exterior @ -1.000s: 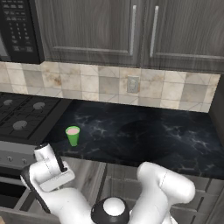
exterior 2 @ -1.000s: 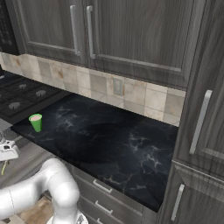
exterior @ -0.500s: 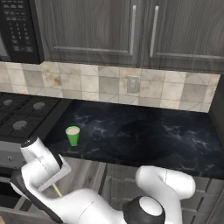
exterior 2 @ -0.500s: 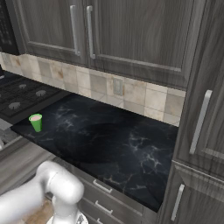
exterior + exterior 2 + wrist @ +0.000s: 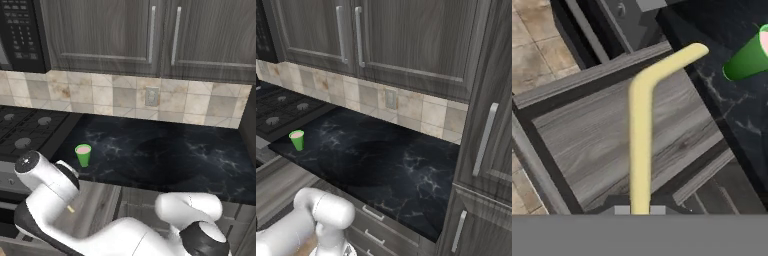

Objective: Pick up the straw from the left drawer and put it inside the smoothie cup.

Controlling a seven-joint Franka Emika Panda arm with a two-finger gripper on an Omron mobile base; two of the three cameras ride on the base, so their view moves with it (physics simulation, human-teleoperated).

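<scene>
Above the left drawer (image 5: pixel 607 140), the pale-yellow straw (image 5: pixel 641 135) looks bent.

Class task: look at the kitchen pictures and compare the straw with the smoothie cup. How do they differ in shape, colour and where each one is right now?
Shape: the straw is a thin stick with a bent upper end; the smoothie cup is short and tapered.
Colour: the straw is pale yellow; the smoothie cup is bright green with pink at its rim.
Place: the straw is held in the shut tool above the open left drawer; the smoothie cup stands upright on the black counter.
</scene>
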